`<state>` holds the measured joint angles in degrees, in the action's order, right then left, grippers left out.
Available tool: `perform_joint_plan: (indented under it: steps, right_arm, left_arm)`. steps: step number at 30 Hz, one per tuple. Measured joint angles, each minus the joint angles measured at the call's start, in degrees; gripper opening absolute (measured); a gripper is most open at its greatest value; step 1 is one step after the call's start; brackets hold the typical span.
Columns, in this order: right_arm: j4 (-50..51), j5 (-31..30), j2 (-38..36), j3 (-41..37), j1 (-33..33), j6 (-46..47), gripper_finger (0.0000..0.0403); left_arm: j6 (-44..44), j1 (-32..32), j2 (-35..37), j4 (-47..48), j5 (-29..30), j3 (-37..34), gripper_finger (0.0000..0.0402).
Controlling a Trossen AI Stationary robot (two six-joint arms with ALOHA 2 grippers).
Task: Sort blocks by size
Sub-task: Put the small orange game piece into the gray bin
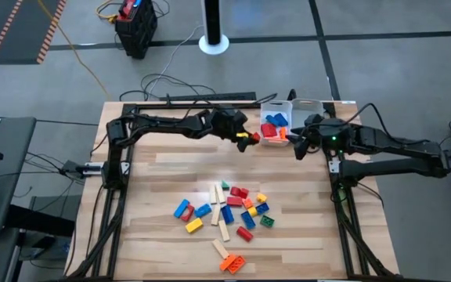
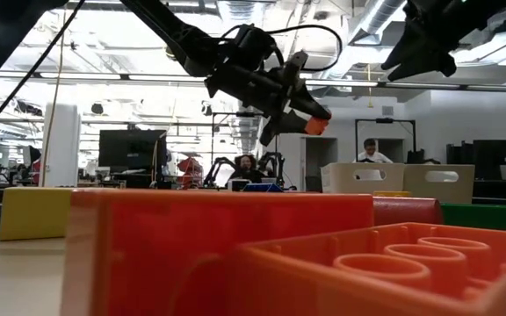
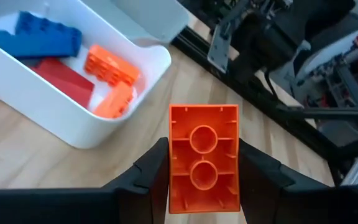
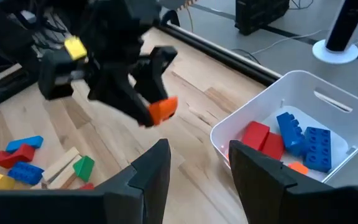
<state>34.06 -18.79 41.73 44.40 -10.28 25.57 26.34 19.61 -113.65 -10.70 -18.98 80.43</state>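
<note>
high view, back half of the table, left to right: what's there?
Left gripper holding an orange block → white tray with red, blue and orange blocks → right gripper, empty, jaws apart.

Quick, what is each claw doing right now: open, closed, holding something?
Left gripper: shut on an orange block, held in the air near the white tray.
Right gripper: open, holding nothing.

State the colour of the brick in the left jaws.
Orange brick; clearest in the left wrist view.
</note>
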Motion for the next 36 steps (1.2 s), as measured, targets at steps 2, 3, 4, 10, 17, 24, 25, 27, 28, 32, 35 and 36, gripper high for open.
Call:
perform_joint_plan:
  steps: [2, 3, 4, 10, 17, 24, 25, 27, 28, 32, 35, 36]
  right_arm:
    - [0.0, 0.0, 1.5, 0.0, 0.0, 0.3, 0.0193]
    - [0.0, 0.3, 2.3, 0.0, 0.0, -0.1, 0.0193]
    - [-0.1, 0.7, 3.2, 0.0, 0.1, -1.1, 0.0193]
    - [-6.8, 3.3, 7.0, 0.0, 2.7, -14.2, 0.0203]
    - [-18.9, 8.0, 9.5, 0.0, 4.3, -30.6, 0.0263]
    - [-24.3, 9.7, 13.1, 0.0, 4.6, -37.3, 0.0282]
    - [-24.9, 9.7, 13.5, 0.0, 4.5, -37.6, 0.0282]
    - [-26.2, 9.7, 14.4, 0.0, 4.5, -38.5, 0.0282]
    - [-26.6, 9.7, 15.0, 0.0, 4.5, -39.2, 0.0282]
    - [-29.0, 9.7, 16.6, 0.0, 4.6, -40.9, 0.0282]
    - [-31.2, 9.6, 17.7, 0.0, 4.6, -42.2, 0.0282]
    - [-31.6, 9.5, 18.2, 0.0, 4.6, -42.6, 0.0282]
  left_arm:
    - [0.7, 0.7, 0.0, -0.4, -0.1, 0.2, 0.0136]
    - [1.2, 1.1, 0.0, -0.4, -0.9, 0.5, 0.0136]
    - [1.5, 1.4, 0.0, -0.5, -2.3, 0.6, 0.0136]
    - [6.5, 2.4, 0.0, -2.7, -14.4, 1.7, 0.0136]
    - [13.2, 2.6, 0.0, -9.6, -28.1, 1.7, 0.0136]
    - [19.6, 2.6, 0.0, -15.2, -30.4, 1.7, 0.0136]
    - [20.2, 2.6, 0.0, -16.1, -30.5, 1.7, 0.0136]
    - [21.0, 2.6, 0.0, -17.0, -30.6, 1.7, 0.0136]
    - [21.5, 2.6, 0.0, -17.2, -30.7, 1.7, 0.0136]
    - [21.6, 2.6, 0.0, -17.2, -30.9, 1.7, 0.0136]
    - [22.0, 2.5, 0.0, -17.4, -30.5, 1.7, 0.0136]
    - [22.3, 2.5, 0.0, -17.3, -30.3, 1.7, 0.0136]
